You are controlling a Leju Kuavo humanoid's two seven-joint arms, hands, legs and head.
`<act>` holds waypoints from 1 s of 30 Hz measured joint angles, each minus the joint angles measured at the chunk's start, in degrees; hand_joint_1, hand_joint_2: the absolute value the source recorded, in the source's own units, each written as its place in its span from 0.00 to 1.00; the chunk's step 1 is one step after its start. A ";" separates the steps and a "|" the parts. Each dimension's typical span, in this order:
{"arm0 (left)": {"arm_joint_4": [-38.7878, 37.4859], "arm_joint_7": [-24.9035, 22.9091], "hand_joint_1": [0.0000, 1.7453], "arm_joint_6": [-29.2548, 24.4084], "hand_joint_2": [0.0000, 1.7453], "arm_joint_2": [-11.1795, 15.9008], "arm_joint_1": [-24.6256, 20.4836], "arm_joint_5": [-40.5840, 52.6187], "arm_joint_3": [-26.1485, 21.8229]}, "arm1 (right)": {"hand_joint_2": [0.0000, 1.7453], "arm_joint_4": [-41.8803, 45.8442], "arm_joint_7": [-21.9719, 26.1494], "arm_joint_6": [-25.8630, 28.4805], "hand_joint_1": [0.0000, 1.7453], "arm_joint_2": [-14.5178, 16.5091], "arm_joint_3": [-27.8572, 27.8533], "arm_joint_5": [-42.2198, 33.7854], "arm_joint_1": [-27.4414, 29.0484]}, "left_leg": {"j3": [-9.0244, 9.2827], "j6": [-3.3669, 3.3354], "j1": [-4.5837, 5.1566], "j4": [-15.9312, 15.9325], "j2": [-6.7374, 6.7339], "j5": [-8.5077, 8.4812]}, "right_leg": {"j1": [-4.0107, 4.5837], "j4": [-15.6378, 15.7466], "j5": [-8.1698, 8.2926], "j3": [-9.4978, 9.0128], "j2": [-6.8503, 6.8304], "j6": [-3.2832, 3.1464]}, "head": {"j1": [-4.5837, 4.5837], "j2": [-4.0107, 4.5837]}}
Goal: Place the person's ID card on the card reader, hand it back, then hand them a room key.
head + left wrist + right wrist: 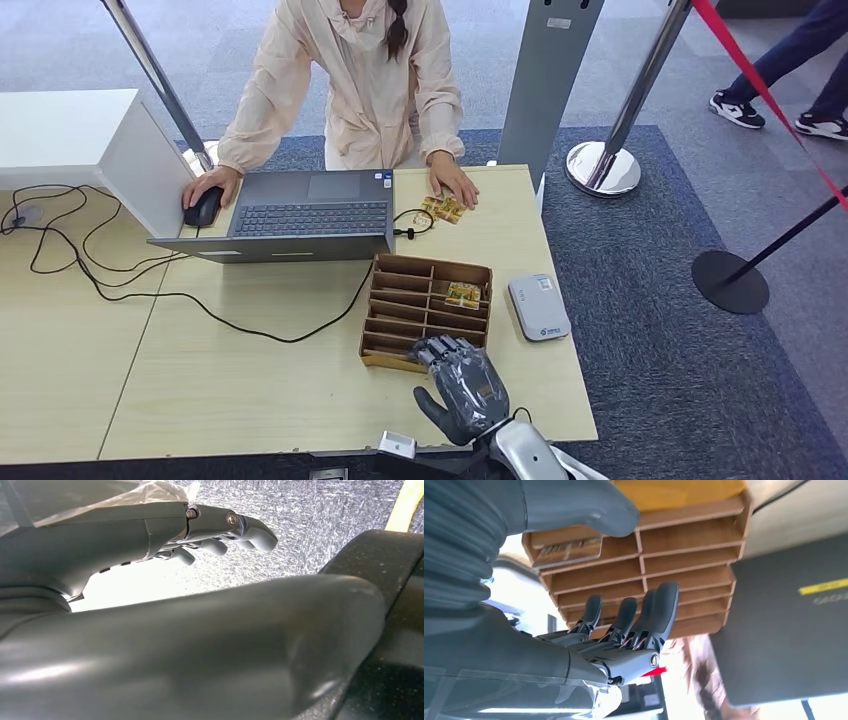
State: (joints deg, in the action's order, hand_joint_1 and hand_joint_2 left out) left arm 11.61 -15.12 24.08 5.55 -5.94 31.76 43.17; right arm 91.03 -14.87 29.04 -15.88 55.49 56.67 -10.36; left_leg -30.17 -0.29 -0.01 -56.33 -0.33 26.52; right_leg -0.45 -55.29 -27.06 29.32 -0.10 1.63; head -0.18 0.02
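My right hand (460, 385) hovers over the near edge of the brown wooden slot organizer (428, 310), fingers spread and pointing at it, holding nothing. In the right wrist view the hand (624, 625) faces the organizer's slots (649, 560), and its thumb is beside a yellow patterned card (569, 550) in one slot. That card (463, 294) lies in a slot on the organizer's right side. The grey-white card reader (538, 307) lies on the table just right of the organizer. The person's hand (452, 185) rests on small yellow cards (443, 208) at the far edge. My left hand (150, 540) hangs over carpet, holding nothing.
A grey laptop (300, 215) stands behind the organizer, with the person's other hand on a black mouse (204, 207). Black cables (100, 270) trail across the left of the table (250, 390). A white box (80, 135) sits far left. Stanchions (603, 165) stand to the right.
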 joint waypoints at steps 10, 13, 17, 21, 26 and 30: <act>0.00 -0.44 0.00 -0.06 0.00 0.00 0.00 0.00 -0.03 | 1.00 -0.23 -2.38 1.59 0.43 0.02 -1.58 2.94 0.07 | 0.00 0.00 0.00 0.00 0.00 0.00 | 0.00 0.00 0.00 0.00 0.00 0.00 | 0.00 0.00; 0.00 -0.45 0.00 -0.06 0.00 0.00 0.00 0.00 -0.03 | 1.00 -0.24 -2.65 1.59 0.43 0.01 -1.84 3.08 0.07 | 0.00 0.00 0.00 0.00 0.00 0.00 | 0.00 0.00 0.00 0.00 0.00 0.00 | 0.00 0.00; 0.00 -0.47 0.00 -0.06 0.00 0.00 0.00 0.00 -0.03 | 1.00 -0.23 -2.95 1.46 0.42 -0.01 -2.01 3.17 0.08 | 0.00 0.00 0.00 0.00 0.00 0.00 | 0.00 0.00 0.00 0.00 0.00 0.00 | 0.01 0.00; 0.00 -0.48 0.00 -0.06 0.00 -0.01 0.01 0.00 -0.03 | 1.00 -0.22 -3.18 0.67 0.42 -0.01 -2.26 3.03 0.08 | 0.00 0.00 0.00 0.00 0.00 0.00 | 0.00 0.00 0.00 0.00 0.00 0.00 | 0.00 0.00; 0.00 -0.72 0.00 -0.05 0.00 -0.09 0.00 0.00 -0.03 | 1.00 -0.22 -3.36 -0.98 0.45 -0.01 -2.27 2.43 0.07 | 0.00 0.00 0.00 0.00 0.00 0.00 | 0.00 0.00 0.00 0.00 0.00 0.00 | 0.00 0.01; 0.00 -0.68 0.00 -0.02 0.00 -0.09 0.00 0.00 -0.03 | 1.00 -0.21 -3.36 -2.00 0.46 -0.03 -2.29 2.10 0.06 | 0.00 0.00 0.00 0.00 0.00 0.00 | 0.00 0.00 0.00 0.00 0.00 0.00 | -0.01 0.00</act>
State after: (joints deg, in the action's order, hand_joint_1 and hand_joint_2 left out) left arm 11.61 -15.80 24.06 5.46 -5.94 31.76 43.15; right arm 90.83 -18.23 27.04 -15.91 53.20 58.77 -10.30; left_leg -30.17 -0.29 -0.01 -56.34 -0.33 26.52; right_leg -0.45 -55.29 -27.06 29.33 -0.10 1.63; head -0.19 0.02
